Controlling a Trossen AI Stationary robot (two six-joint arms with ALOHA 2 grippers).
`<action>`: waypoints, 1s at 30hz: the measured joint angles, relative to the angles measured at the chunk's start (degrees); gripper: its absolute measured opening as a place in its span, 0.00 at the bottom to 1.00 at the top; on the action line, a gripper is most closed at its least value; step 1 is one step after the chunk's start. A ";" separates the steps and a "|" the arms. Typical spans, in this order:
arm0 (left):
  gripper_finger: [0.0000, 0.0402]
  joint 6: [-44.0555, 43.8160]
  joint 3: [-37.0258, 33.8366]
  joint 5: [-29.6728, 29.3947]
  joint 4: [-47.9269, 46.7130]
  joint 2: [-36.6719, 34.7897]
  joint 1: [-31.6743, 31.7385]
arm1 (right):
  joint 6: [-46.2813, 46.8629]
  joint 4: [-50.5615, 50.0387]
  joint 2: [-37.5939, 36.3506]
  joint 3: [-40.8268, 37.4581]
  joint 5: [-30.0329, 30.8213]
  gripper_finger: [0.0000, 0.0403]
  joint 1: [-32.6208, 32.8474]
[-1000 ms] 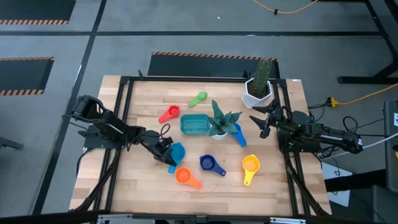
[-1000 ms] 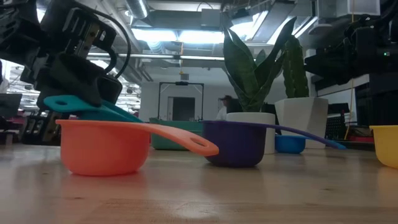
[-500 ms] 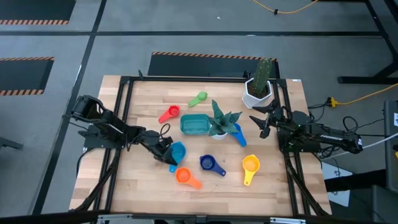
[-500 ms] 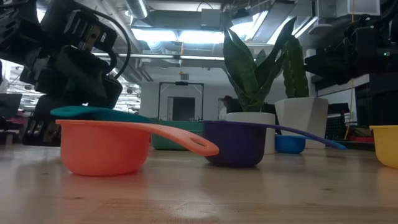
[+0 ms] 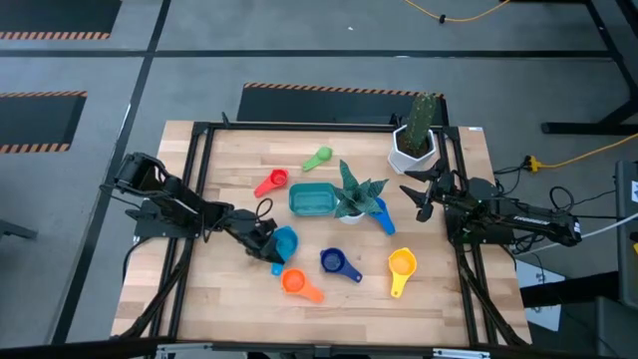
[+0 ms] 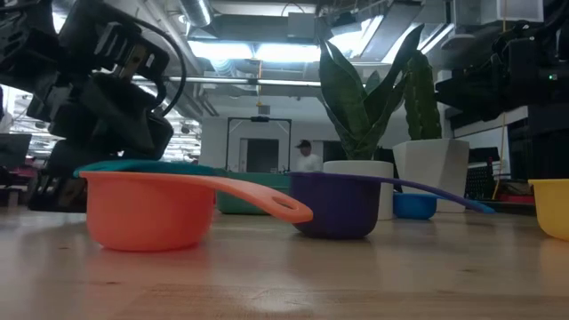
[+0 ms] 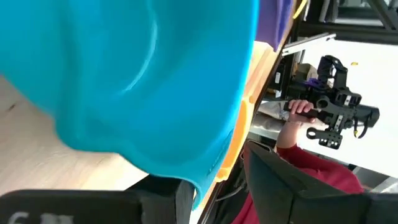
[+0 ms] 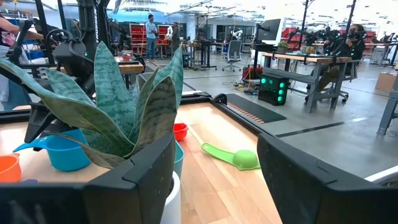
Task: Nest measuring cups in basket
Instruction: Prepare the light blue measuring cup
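The light blue cup (image 5: 284, 243) has come down from its tilted, lifted pose and now sits level on the table (image 5: 439, 299), just behind the orange cup (image 5: 292, 281). The left end effector (image 5: 261, 242) has parted its fingers, so the grip looks released. The cup remains short of the basket (image 5: 314, 199); the right end effector (image 5: 417, 195) waits open.

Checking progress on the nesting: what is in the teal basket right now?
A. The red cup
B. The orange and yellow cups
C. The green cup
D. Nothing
D: in the high view the basket shows only its own teal floor, with every cup out on the table around it.
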 joint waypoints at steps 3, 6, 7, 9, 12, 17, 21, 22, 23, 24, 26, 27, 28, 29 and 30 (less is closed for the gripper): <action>0.31 -1.69 -0.02 0.06 -0.36 0.00 0.00 | -0.04 -0.01 -0.02 -0.01 0.00 0.58 -0.02; 0.31 -2.88 -0.02 -0.12 -0.40 0.00 0.00 | -0.02 0.01 0.00 0.00 0.00 0.58 0.00; 0.31 -3.08 -0.02 -0.40 -0.38 0.00 0.00 | -0.02 0.00 0.00 -0.01 0.00 0.58 0.00; 0.31 -4.03 -0.02 -0.45 -0.40 0.00 0.02 | -0.02 0.01 0.00 0.01 0.00 0.58 0.00; 0.31 -4.89 -0.02 -0.45 -0.42 0.00 0.00 | -0.02 -0.01 0.00 -0.01 0.00 0.58 -0.02; 0.31 -6.58 -0.02 0.01 -0.60 -0.24 0.01 | -0.02 0.01 0.00 -0.01 0.00 0.58 0.00; 0.31 -8.33 -0.02 -0.01 -0.84 -0.24 0.02 | -0.02 0.00 0.00 -0.01 0.00 0.58 0.00; 0.31 -8.91 -0.04 -0.01 -0.85 -0.24 0.01 | -0.02 0.01 -0.01 0.00 0.00 0.58 -0.02; 0.31 -9.30 -0.16 -0.01 -0.84 -0.24 0.01 | -0.02 0.00 0.00 0.00 0.00 0.58 0.00; 0.31 -10.15 -0.34 -0.03 -0.82 -0.24 0.00 | -0.04 0.00 0.00 0.00 0.00 0.58 -0.02; 0.31 -11.90 -0.93 -0.28 -0.77 -0.26 0.00 | -0.06 0.01 0.00 0.01 0.00 0.58 -0.02; 0.31 -12.57 -1.15 -0.51 -0.60 -0.31 0.02 | -0.06 0.01 0.00 0.01 0.00 0.58 -0.02; 0.31 -13.36 -1.34 -0.64 -0.46 -0.34 0.02 | -0.06 0.01 0.00 -0.01 0.00 0.58 -0.01; 0.31 -13.63 -1.47 -0.69 -0.36 -0.38 0.02 | -0.07 0.01 0.00 -0.01 0.00 0.58 0.00; 0.31 -13.65 -1.51 -0.81 -0.36 -0.39 0.02 | -0.05 -0.01 0.00 -0.01 0.00 0.58 -0.02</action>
